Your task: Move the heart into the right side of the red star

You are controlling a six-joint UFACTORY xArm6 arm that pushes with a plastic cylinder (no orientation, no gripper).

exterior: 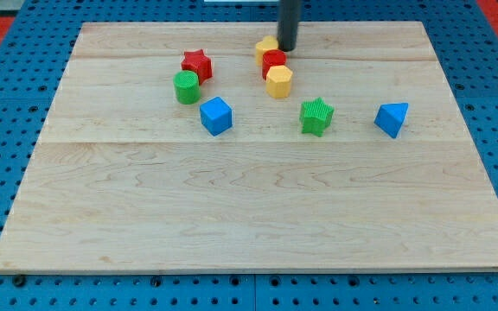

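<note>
The red star lies at the upper left of the wooden board. A yellow block, which looks like the heart, sits at the top centre, well to the right of the star. My tip stands just to the right of this yellow block, touching or nearly touching it. A red block of unclear shape lies right below the yellow one, and a yellow hexagon lies below that; the three form a tight column.
A green cylinder sits just below the red star. A blue cube lies below and to its right. A green star and a blue triangular block lie further right.
</note>
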